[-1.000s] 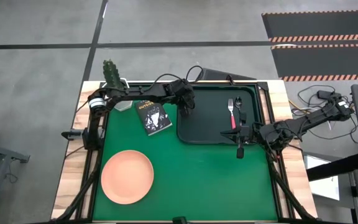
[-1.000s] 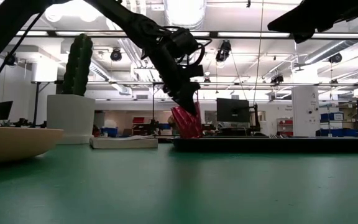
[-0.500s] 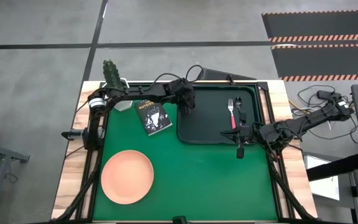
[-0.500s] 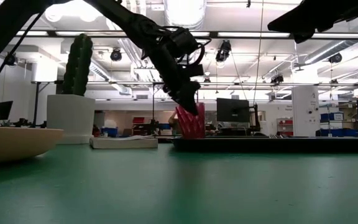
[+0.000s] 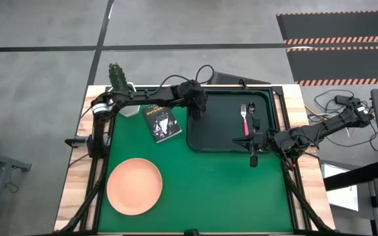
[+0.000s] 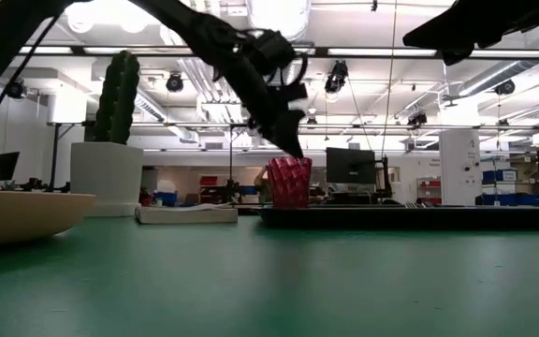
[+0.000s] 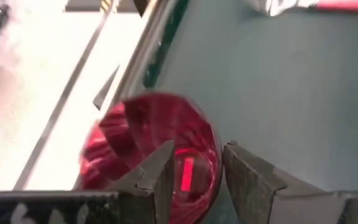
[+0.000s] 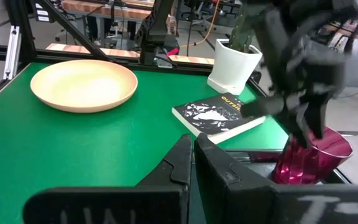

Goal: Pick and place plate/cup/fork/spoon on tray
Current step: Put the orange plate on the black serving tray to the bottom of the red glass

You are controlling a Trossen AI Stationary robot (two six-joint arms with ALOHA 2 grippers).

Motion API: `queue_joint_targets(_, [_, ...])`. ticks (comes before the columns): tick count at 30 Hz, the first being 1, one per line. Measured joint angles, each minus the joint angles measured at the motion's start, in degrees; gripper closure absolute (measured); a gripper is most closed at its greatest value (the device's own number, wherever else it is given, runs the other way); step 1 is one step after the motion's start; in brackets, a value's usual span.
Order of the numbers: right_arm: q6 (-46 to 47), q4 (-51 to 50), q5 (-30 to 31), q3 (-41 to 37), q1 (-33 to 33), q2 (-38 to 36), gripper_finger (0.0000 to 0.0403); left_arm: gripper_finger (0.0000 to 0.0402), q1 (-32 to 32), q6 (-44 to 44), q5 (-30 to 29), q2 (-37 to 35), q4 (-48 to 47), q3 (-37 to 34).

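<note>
The dark red cup (image 6: pixel 289 183) stands upright on its base in the far left corner of the black tray (image 5: pixel 218 137); it also shows in the left wrist view (image 7: pixel 148 143) and the right wrist view (image 8: pixel 312 158). My left gripper (image 7: pixel 194 171) is open just above the cup's rim, one finger on either side of the near wall. The fork (image 5: pixel 244 118) lies on the tray. The peach plate (image 5: pixel 134 186) rests on the green mat at the near left. My right gripper (image 8: pixel 192 155) is shut and empty over the tray's near edge. I cannot make out the spoon.
A black book (image 5: pixel 161 122) lies on the mat left of the tray. A cactus in a white pot (image 5: pixel 118 82) stands at the far left corner. Open green mat (image 5: pixel 209 190) stretches along the near side, right of the plate.
The cup has gone from tilted under my left gripper to standing upright on the tray. My left gripper has risen off it, and its fingertips are now at the cup's rim. My right arm has kept still.
</note>
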Motion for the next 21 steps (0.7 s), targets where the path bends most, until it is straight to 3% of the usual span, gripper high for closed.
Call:
queue_joint_targets(6, [0.62, -0.04, -0.02, -0.02, 0.0, -0.02, 0.0394, 0.0285, -2.21, 0.03, 0.77, -5.14, 0.5, -0.63])
queue_joint_targets(13, [1.35, -0.1, -0.01, -0.02, 0.0, 0.0, 0.0394, 0.0286, -3.58, 2.01, 8.15, -5.25, 1.46, -5.15])
queue_joint_targets(18, [1.62, -0.08, -0.02, -0.02, 0.0, 0.02, 0.0394, 0.0286, -3.33, 2.2, 6.6, -4.83, 10.09, -12.93])
queue_joint_targets(21, [1.69, 0.0, -0.02, -0.02, 0.0, 0.02, 0.0394, 0.0286, -2.85, 3.66, 1.71, -4.88, 19.88, -17.6])
